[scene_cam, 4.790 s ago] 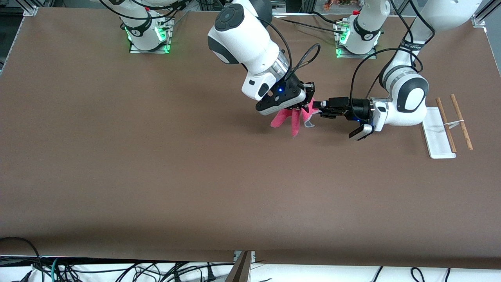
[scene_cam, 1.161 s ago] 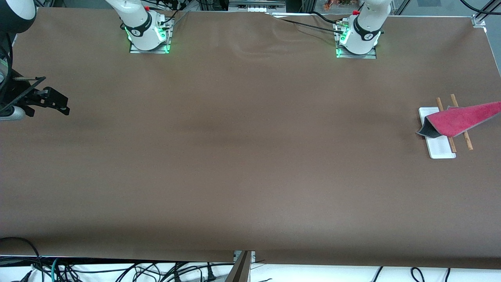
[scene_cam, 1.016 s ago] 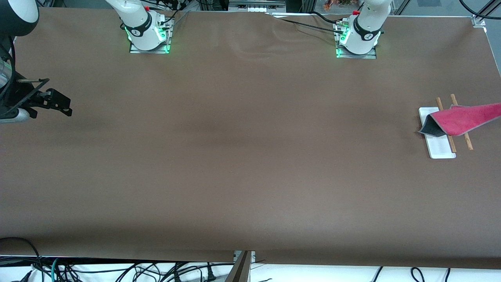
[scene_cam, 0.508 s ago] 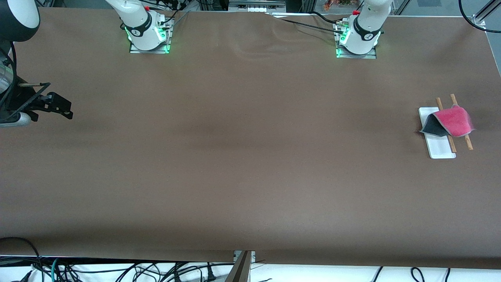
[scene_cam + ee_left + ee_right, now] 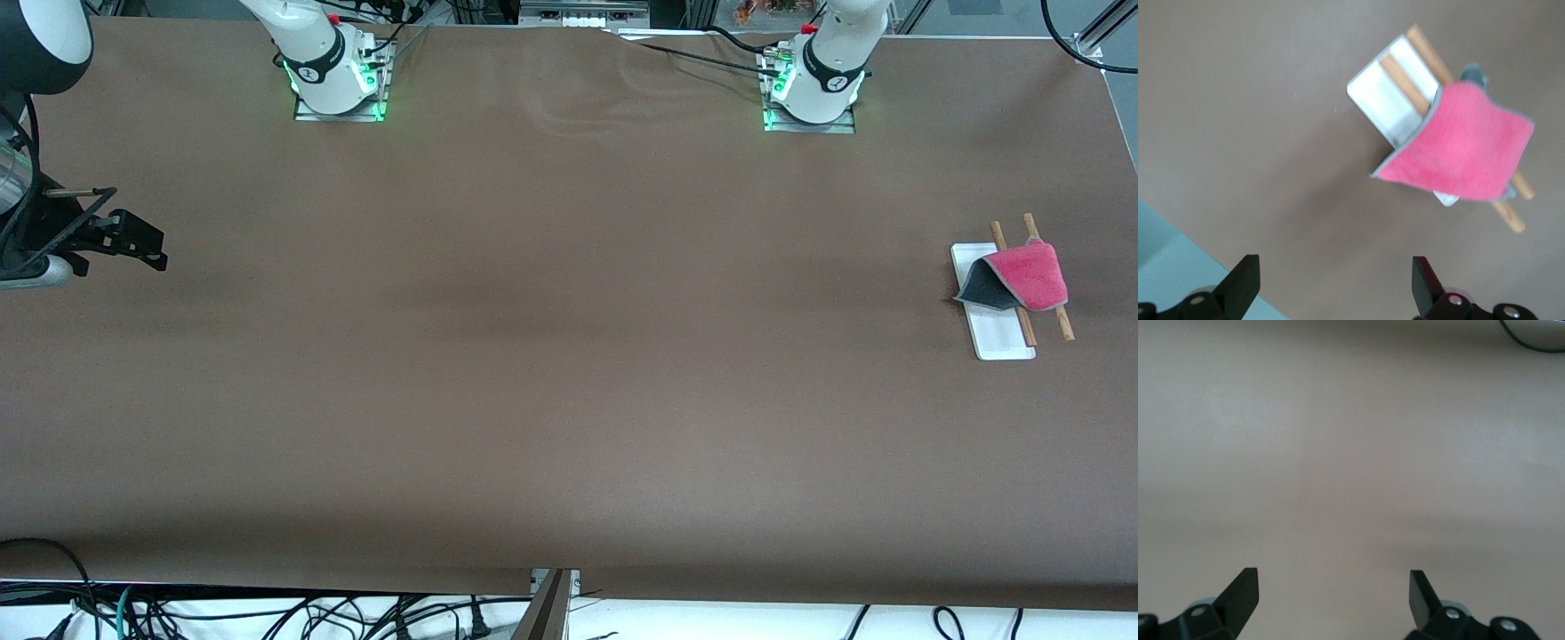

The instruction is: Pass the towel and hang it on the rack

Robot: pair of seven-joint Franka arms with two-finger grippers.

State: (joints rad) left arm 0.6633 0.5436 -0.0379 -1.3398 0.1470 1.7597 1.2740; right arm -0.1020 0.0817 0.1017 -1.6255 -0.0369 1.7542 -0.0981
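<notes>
The pink-red towel (image 5: 1029, 276) lies draped over the rack's two brown rods (image 5: 1063, 325) at the left arm's end of the table. Its dark grey reverse (image 5: 982, 289) hangs down over the rack's white base (image 5: 1003, 345). In the left wrist view the towel (image 5: 1458, 150) covers the middle of the rods (image 5: 1421, 43) and part of the base (image 5: 1378, 100). My left gripper (image 5: 1335, 283) is open and empty, high above the table beside the rack, and out of the front view. My right gripper (image 5: 147, 247) is open and empty at the right arm's end of the table, over bare brown table (image 5: 1333, 593).
The two arm bases (image 5: 338, 84) (image 5: 813, 89) stand along the table's edge farthest from the front camera. The table's end edge, with pale blue floor past it (image 5: 1171, 267), shows close to the rack. Cables (image 5: 267, 618) hang below the edge nearest the front camera.
The towel was stretched from the rack toward the table's end, held by one end. That end was let go and the towel has settled folded over the rods. The right arm has moved from mid-table to its own end of the table.
</notes>
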